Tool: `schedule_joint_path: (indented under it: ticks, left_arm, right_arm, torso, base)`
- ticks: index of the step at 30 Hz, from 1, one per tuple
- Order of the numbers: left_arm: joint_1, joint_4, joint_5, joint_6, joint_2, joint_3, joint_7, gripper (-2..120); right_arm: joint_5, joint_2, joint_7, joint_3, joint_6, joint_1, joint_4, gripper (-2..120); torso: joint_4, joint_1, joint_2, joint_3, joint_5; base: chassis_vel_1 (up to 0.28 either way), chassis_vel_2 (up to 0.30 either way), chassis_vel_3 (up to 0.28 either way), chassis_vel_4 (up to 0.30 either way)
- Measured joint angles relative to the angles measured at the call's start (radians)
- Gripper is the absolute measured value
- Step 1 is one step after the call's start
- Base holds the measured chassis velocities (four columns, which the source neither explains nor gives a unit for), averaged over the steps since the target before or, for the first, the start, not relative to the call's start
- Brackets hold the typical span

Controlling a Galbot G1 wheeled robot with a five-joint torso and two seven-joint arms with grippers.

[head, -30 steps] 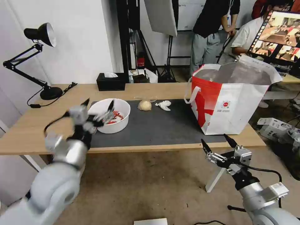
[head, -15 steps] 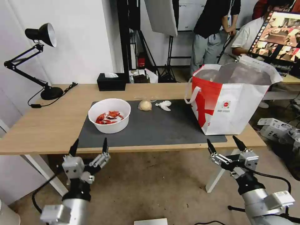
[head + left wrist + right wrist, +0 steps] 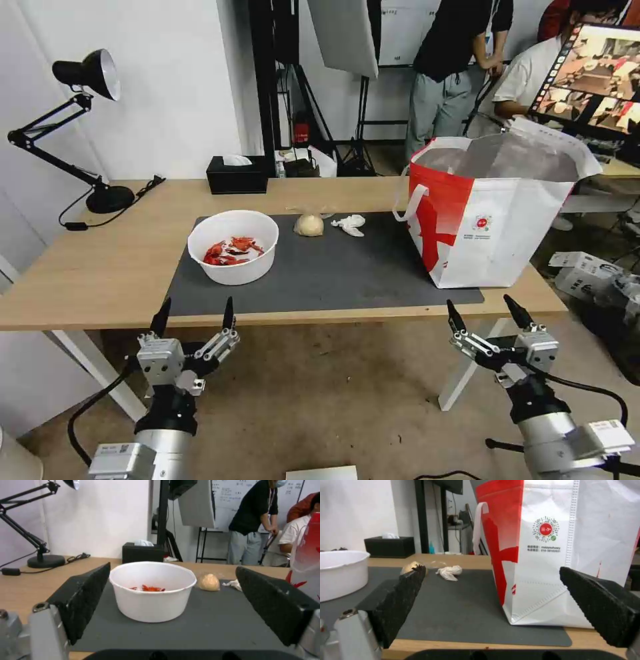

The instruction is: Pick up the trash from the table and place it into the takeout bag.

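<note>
Bowl (image 3: pixel 233 247), bun (image 3: pixel 309 225), tissue (image 3: pixel 349 224) sit on the tabletop (image 3: pixel 100 267) mat, bag (image 3: pixel 493 213) open alongside; both grippers, left (image 3: pixel 193 315) and right (image 3: pixel 485 310), hang in front of the edge, above table height, jaws wide, empty; pre-grasp, next needs a reach forward and down.

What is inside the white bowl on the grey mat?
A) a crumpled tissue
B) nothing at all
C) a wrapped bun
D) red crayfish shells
D: the white bowl holds red crayfish shells, while the wrapped bun and the crumpled tissue lie apart from it, farther back on the mat.
</note>
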Motion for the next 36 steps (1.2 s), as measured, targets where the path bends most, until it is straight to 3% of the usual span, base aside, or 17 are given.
schedule_joint_path:
  ticks: [9, 12, 15, 17, 19, 24, 27, 36]
  left_arm:
    - [-0.025, 0.012, -0.051, 0.039, 0.061, 0.009, -0.004, 100]
    - [-0.015, 0.006, -0.058, 0.039, 0.055, -0.002, -0.007, 100]
    - [-0.013, -0.004, -0.067, 0.052, 0.062, -0.015, -0.013, 100]
    - [-0.012, -0.004, -0.067, 0.052, 0.063, -0.015, -0.013, 100]
    - [0.006, -0.004, -0.073, 0.057, 0.067, -0.019, -0.026, 100]
    - [0.021, -0.004, -0.073, 0.057, 0.066, -0.024, -0.03, 100]
    - [0.034, -0.005, -0.072, 0.058, 0.062, -0.032, -0.03, 100]
    - [0.035, -0.005, -0.071, 0.058, 0.06, -0.042, -0.031, 100]
  right_arm:
    - [0.098, -0.114, 0.125, -0.073, -0.129, 0.166, -0.056, 100]
    - [0.14, -0.179, 0.134, -0.122, -0.167, 0.283, -0.129, 100]
    - [0.186, -0.262, 0.135, -0.234, -0.185, 0.479, -0.292, 100]
    - [0.188, -0.265, 0.135, -0.242, -0.185, 0.49, -0.301, 100]
    - [0.219, -0.293, 0.138, -0.375, -0.194, 0.666, -0.428, 100]
    - [0.233, -0.28, 0.141, -0.506, -0.196, 0.862, -0.567, 100]
    - [0.253, -0.23, 0.15, -0.615, -0.197, 1.022, -0.721, 100]
    - [0.276, -0.125, 0.163, -0.768, -0.215, 1.271, -0.98, 100]
  torso:
    - [-0.0003, 0.0, 0.0, 0.0, -0.0001]
    - [0.0007, 0.0, 0.0, 0.0, 0.0001]
    - [0.0001, 0.0, 0.0, 0.0, 0.0001]
    - [0.0001, 0.0, 0.0, 0.0, 0.0001]
    - [0.0, 0.0, 0.0, 0.0, 0.0003]
    - [0.0003, 0.0, 0.0, 0.0, -0.0002]
    - [0.0002, 0.0, 0.0, 0.0, 0.0001]
    - [0.0001, 0.0, 0.0, 0.0, -0.0003]
  base:
    - [0.0, 0.0, 0.0, 0.0]
    - [0.0, 0.0, 0.0, 0.0]
    - [0.0, 0.0, 0.0, 0.0]
    - [0.0, 0.0, 0.0, 0.0]
    - [0.0, 0.0, 0.0, 0.0]
    - [0.0, 0.0, 0.0, 0.0]
    - [0.0, 0.0, 0.0, 0.0]
    - [0.0, 0.0, 0.0, 0.0]
